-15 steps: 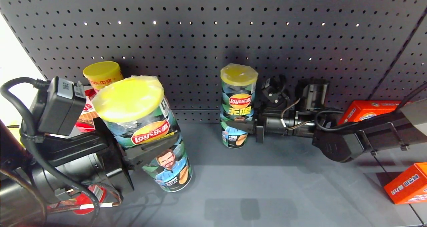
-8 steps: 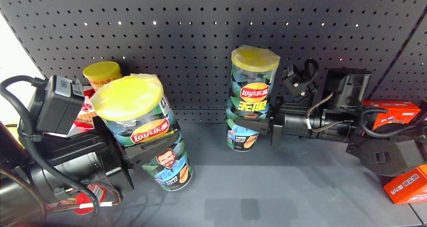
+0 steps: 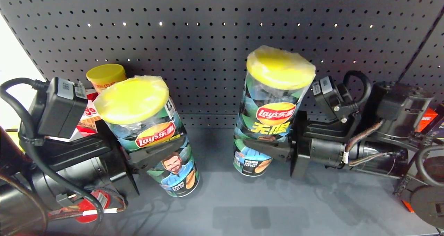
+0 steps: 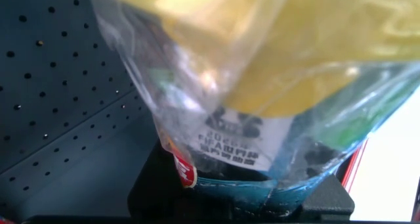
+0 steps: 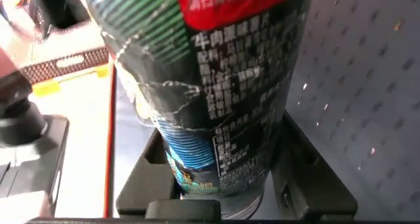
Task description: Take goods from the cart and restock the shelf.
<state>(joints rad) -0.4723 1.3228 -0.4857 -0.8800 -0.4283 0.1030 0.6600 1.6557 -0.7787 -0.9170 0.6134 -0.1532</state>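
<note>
Left chip canister sits in your left gripper, whose dark fingers are closed around its middle. You see it at the near left of the shelf, leaning with its yellow lid toward the near left and its base just over the shelf floor. Whether the base touches the floor you cannot tell. In your left wrist view the same canister is pressed close against the camera, wrapped in clear film.

Right chip canister is clamped in your right gripper, low on its body, at the middle of the shelf and well apart from the left one. It tilts slightly, lid toward the right. In your right wrist view its body stands between the two fingers.

Behind both runs the perforated back panel. A smaller yellow-lidded tub stands at the far left, just behind the left canister. An orange box peeks out at the far right.
</note>
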